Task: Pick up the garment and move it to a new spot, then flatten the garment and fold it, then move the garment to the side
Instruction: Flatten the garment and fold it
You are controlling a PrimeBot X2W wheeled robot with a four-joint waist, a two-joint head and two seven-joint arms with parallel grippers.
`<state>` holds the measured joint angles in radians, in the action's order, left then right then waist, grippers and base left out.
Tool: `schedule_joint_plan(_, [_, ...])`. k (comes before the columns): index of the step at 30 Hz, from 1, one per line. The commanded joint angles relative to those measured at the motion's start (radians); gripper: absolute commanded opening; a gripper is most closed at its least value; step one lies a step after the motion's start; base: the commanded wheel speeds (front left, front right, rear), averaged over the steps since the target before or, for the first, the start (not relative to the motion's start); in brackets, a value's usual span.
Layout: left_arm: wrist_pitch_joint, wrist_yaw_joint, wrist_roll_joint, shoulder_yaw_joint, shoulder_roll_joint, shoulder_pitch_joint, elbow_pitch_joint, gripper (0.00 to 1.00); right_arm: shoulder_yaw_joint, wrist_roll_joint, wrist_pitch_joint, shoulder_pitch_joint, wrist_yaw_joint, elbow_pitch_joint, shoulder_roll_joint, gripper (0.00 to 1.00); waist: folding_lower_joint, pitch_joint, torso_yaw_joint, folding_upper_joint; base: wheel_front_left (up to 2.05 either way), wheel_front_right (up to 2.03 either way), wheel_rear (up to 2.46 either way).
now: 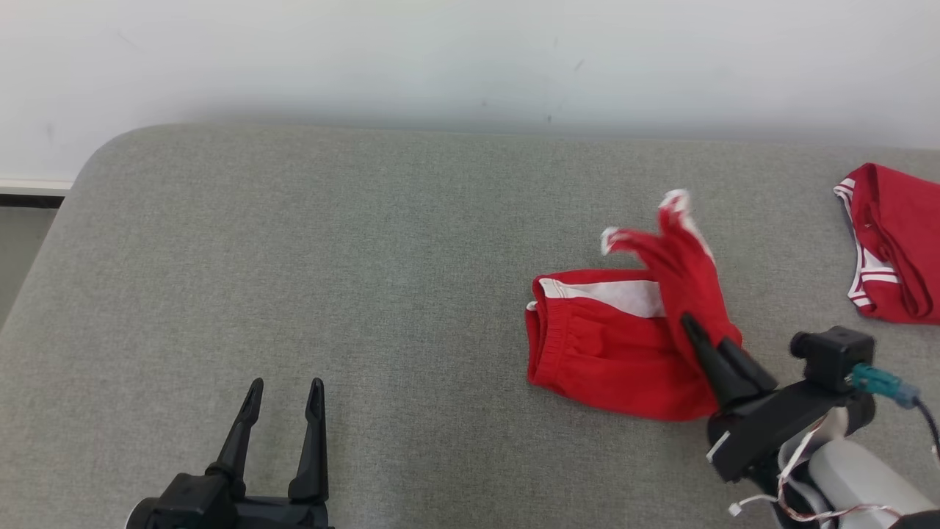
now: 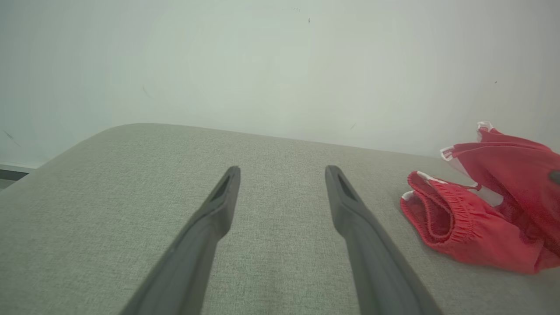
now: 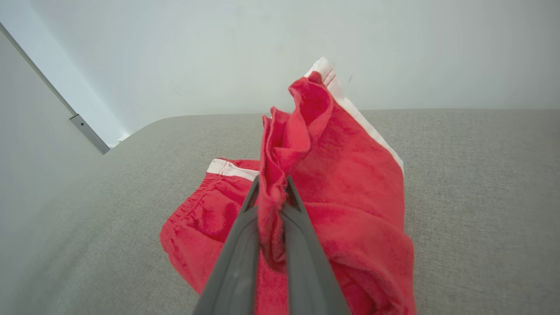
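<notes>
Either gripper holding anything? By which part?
The right gripper is shut on the red shorts, pinching a bunched fold at the leg end. The left gripper is open, holding nothing.

A plain white wall (image 1: 470, 59) stands behind a grey woven-fabric surface (image 1: 294, 257), with a soft shadow where the two meet. The wall carries a few small dark specks and scuffs. The surface's far left corner (image 1: 110, 147) is rounded. Past that corner a white skirting (image 1: 29, 185) with a dark strip (image 1: 29, 200) under it runs along the wall, above a dull grey floor (image 1: 15, 257). The light is even and diffuse.
</notes>
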<state>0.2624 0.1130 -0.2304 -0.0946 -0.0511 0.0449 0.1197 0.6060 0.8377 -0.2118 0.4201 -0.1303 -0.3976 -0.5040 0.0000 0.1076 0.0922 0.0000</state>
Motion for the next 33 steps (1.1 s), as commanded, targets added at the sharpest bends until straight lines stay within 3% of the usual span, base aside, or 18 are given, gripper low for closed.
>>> schedule_joint_plan(1, [0.003, -0.005, -0.001, 0.002, 0.001, -0.01, 0.001, 1.0, -0.01, -0.018, 0.017, -0.026, -0.001, 0.021, 0.018, 0.0, 0.0, 0.0, 0.005, 0.0, 0.0, 0.0, 0.0])
schedule_joint_plan(16, [0.003, -0.005, -0.006, -0.006, 0.001, 0.021, 0.013, 1.0, -0.111, -0.17, 0.14, -0.092, -0.001, 0.056, 0.247, 0.0, 0.0, 0.016, 0.049, 0.0, 0.0, 0.0, 0.0])
schedule_joint_plan(24, [0.003, -0.012, -0.018, -0.019, 0.001, 0.024, 0.017, 1.0, -0.122, -0.239, 0.137, -0.089, -0.001, 0.007, 0.318, 0.0, 0.0, 0.022, 0.056, 0.0, 0.0, 0.0, 0.0])
schedule_joint_plan(26, [0.003, -0.014, -0.021, -0.024, 0.001, 0.025, 0.017, 1.0, -0.121, -0.256, 0.127, -0.086, -0.001, -0.009, 0.325, 0.51, 0.0, 0.022, 0.057, 0.0, 0.0, 0.0, 0.0])
schedule_joint_plan(27, [0.003, -0.015, -0.023, -0.026, 0.001, 0.024, 0.018, 1.0, -0.123, -0.261, 0.122, -0.086, -0.001, -0.015, 0.326, 1.0, 0.0, 0.022, 0.058, 0.0, 0.0, 0.0, 0.0])
schedule_joint_plan(33, [0.003, -0.019, -0.026, -0.016, 0.001, 0.014, 0.02, 1.0, -0.172, -0.267, 0.031, -0.088, -0.001, 0.014, 0.287, 1.0, 0.0, 0.011, 0.051, 0.0, 0.0, 0.0, 0.0])
